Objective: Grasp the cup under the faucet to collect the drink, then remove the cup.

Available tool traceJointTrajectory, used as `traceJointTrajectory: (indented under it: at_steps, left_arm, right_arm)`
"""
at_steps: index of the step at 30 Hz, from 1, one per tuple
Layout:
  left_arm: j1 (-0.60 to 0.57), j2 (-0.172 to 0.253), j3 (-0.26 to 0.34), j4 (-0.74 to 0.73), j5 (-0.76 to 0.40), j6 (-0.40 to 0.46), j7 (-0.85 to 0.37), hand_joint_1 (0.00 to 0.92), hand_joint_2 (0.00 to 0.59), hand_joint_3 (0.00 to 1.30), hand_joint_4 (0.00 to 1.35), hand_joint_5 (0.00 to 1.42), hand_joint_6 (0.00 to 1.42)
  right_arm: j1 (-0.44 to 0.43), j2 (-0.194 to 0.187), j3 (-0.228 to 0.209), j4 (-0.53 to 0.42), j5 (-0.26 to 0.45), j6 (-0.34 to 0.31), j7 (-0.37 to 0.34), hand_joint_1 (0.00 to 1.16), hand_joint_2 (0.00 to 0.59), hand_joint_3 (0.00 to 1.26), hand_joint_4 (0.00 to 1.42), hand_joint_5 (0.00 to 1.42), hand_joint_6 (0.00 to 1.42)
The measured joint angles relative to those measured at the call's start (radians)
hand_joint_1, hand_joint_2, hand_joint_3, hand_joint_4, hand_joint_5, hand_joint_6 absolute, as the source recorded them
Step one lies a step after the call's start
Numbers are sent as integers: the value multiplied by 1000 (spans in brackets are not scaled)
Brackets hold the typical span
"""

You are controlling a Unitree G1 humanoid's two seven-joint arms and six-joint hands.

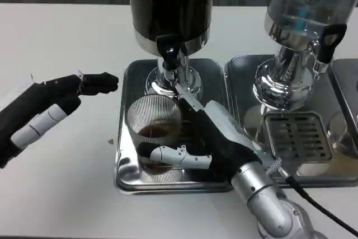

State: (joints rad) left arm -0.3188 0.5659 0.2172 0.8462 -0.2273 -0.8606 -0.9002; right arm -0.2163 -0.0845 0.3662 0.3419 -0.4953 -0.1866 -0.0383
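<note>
A clear ribbed cup (153, 120) stands on the steel tray (127, 177) below the black faucet (169, 47) of the dark drink dispenser (170, 4). A little brown drink lies in the cup's bottom. My right hand (215, 138) is open around the cup: the thumb (174, 155) crosses its near base and the fingers run up its right and far side toward the faucet. No stream is visible from the faucet. My left hand (53, 110) hovers over the table left of the tray, fingers stretched toward it, holding nothing and apart from the cup.
A second dispenser (305, 9) with a clear tank stands at the right on its own steel tray (238, 71), with a slotted drip grate (296, 134) in front. A black cable (321, 208) trails from my right forearm. White table lies to the left and front.
</note>
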Motion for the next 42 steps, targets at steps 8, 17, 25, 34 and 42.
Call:
traceJointTrajectory:
  at_steps: [8, 17, 25, 34, 42]
  left_arm:
    - [1, 6, 1, 0, 0, 0, 0, 0, 143, 347, 297, 242, 194]
    - [2, 6, 1, 0, -1, 0, 0, 0, 146, 350, 298, 243, 195]
    - [5, 6, 2, 0, -1, 0, 0, 0, 147, 352, 298, 243, 195]
    - [11, 6, 2, 0, -1, 0, 0, 0, 153, 364, 303, 243, 196]
    - [16, 7, 2, 0, -1, 1, 0, 0, 157, 380, 312, 243, 196]
  right_arm:
    - [2, 1, 18, -32, -62, 42, -33, 303, 0, 0, 0, 59, 222]
    - [5, 4, 37, -41, -72, 63, -59, 316, 0, 0, 0, 102, 256]
    - [5, 3, 48, -41, -93, 81, -65, 317, 0, 0, 1, 134, 275]
    - [7, 11, 72, -41, -135, 100, -116, 841, 358, 31, 85, 234, 380]
    - [13, 27, 77, -41, -136, 104, -140, 296, 0, 106, 154, 317, 486]
